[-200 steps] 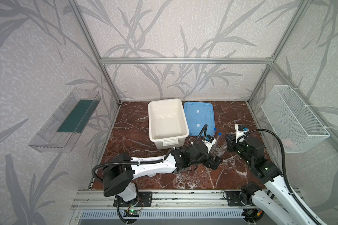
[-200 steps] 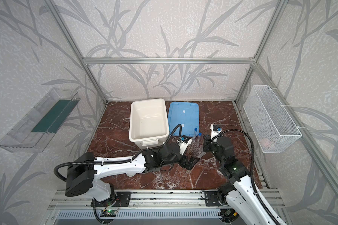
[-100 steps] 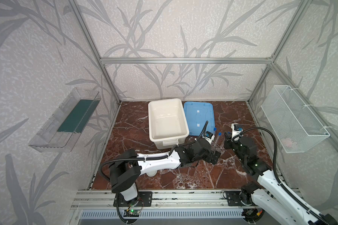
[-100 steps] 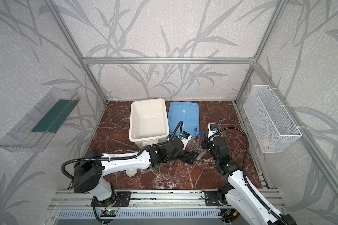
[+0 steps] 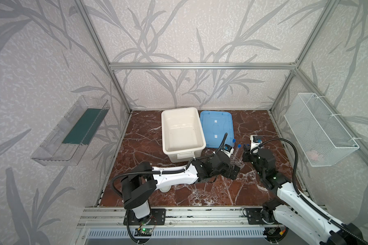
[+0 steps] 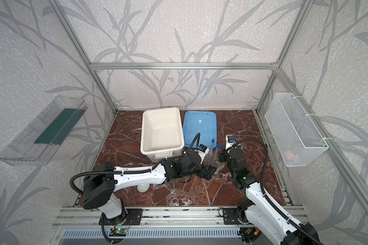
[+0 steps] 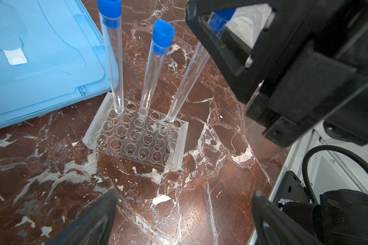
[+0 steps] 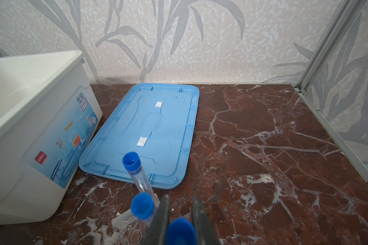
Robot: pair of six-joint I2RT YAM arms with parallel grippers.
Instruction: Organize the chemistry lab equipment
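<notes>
Now, step: seating third tube (image 7: pixel 187 80) in rack (image 7: pixel 136 137);
Lid (image 7: pixel 40 63): upper left of left wrist view, just beside rack;
Two tubes (image 7: pixel 113 63): centre, standing in rack's far row;
Third tube: tilted, tip at corner hole; seated or not, cannot tell;
Right gripper (image 7: pixel 219 23): upper right, pinching third tube near cap;
Left gripper (image 7: pixel 179 212): bottom edge, spread, empty;
Next: likely straighten, lower, release; neighbouring tube crowds it
</notes>
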